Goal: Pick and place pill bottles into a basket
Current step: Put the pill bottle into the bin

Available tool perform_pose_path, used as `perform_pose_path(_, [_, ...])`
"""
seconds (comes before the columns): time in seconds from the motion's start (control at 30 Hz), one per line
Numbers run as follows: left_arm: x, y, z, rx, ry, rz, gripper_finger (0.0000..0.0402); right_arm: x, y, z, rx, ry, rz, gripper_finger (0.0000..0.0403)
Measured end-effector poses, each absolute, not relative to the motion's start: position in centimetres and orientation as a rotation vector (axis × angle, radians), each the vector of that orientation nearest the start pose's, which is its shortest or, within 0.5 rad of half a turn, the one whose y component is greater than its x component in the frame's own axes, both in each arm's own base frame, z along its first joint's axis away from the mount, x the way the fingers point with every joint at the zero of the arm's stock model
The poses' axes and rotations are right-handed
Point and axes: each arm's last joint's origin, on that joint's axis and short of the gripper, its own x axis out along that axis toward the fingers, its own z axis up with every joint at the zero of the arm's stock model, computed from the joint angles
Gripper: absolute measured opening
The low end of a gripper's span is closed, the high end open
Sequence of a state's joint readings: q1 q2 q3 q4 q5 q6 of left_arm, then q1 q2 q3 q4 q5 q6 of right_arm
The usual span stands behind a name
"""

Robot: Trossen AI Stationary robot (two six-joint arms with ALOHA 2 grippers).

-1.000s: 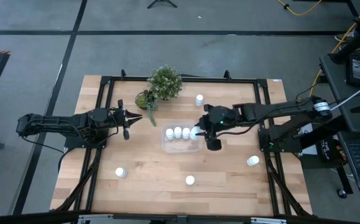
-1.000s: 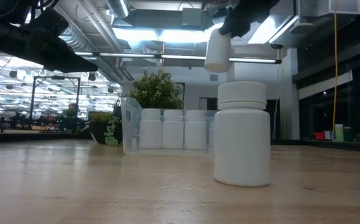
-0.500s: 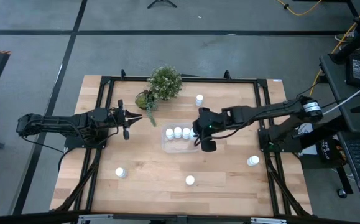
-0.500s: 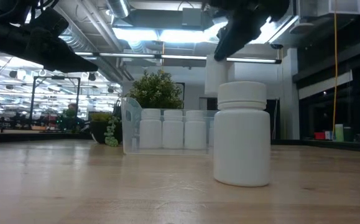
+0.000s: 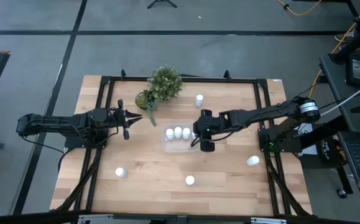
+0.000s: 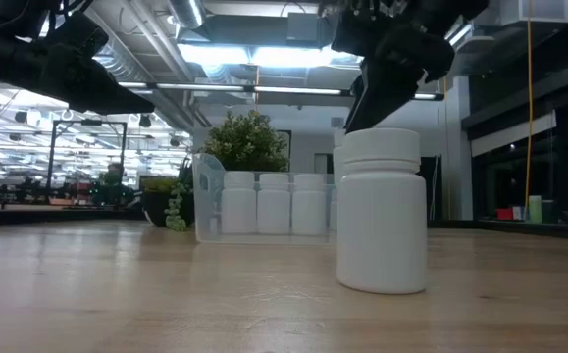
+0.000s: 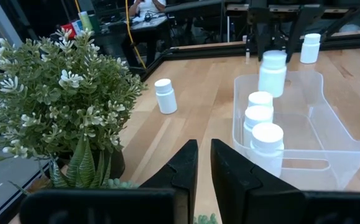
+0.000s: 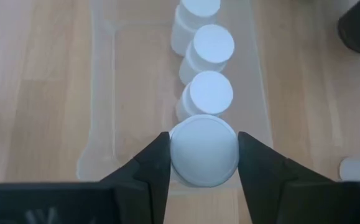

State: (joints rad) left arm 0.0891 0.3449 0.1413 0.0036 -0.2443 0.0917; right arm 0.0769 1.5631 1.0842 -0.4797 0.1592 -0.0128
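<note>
Right gripper (image 8: 203,152) clamped on upright white capped pill bottle (image 8: 203,151), above clear plastic rectangular basket (image 8: 102,93) end, three bottles ahead.

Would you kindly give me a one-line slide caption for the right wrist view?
Right gripper holds a pill bottle above the clear basket, in line with three bottles inside.
</note>
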Motion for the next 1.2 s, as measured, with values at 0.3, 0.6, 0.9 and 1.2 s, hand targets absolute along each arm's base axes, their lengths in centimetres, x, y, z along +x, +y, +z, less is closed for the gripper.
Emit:
perform_pose_path(0.3, [11.6,1.7,18.3,0.106,0.215,0.323,0.0039,31.9,1.7,22.4,-0.134,0.923,-0.070,0.0148])
perform_pose_path(0.6, [11.6,1.7,18.3,0.106,0.216,0.323,0.0041,32.2,1.0,22.0,-0.122,0.924,-0.091,0.0148])
perform_pose_path(0.9, [11.6,1.7,18.3,0.107,0.220,0.323,0.0039,32.9,0.2,20.4,-0.118,0.977,-0.109,0.0148])
perform_pose_path(1.2, [11.6,1.7,18.3,0.107,0.219,0.323,0.0042,33.2,-0.3,19.7,-0.095,0.991,-0.104,0.0148])
